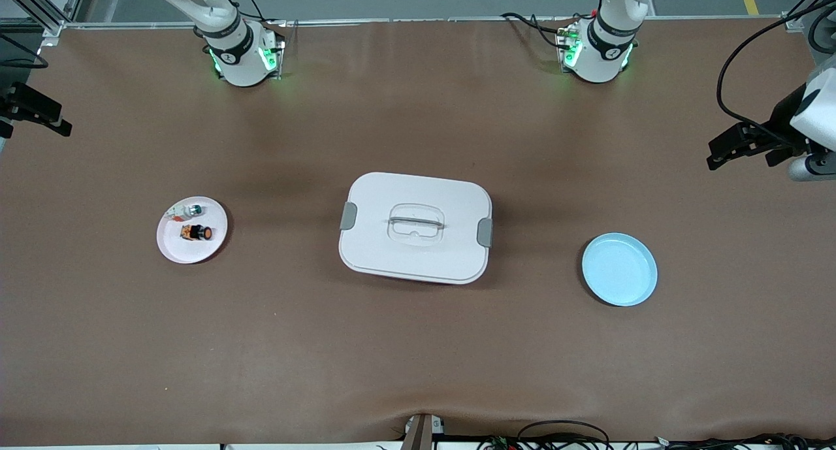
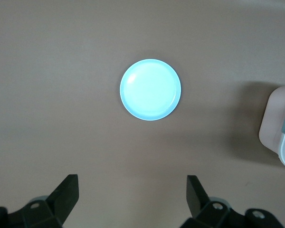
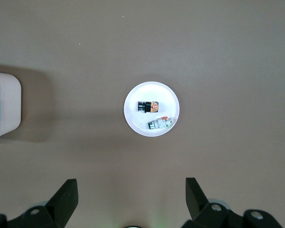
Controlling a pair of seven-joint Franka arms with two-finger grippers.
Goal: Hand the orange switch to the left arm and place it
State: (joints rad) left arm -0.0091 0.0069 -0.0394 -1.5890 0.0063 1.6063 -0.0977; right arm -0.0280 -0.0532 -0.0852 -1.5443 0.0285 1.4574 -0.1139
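table [image 1: 418, 345]: plain brown
box [image 1: 415, 228]: white, grey latches at both ends
orange switch [image 1: 196, 232]: black body, orange parts
small component [image 1: 189, 210]: white and green
plate under both parts [image 1: 189, 251]: pale pinkish white
other plate [image 1: 619, 270]: light blue
arm bases [image 1: 243, 61]: white, black joints, green lights
right gripper [image 3: 131, 202]: black fingers
left gripper [image 2: 133, 202]: black fingers

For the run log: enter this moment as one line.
orange switch on white plate | box mid-table | blue plate bare | left pincer open above it | right pincer open above switch
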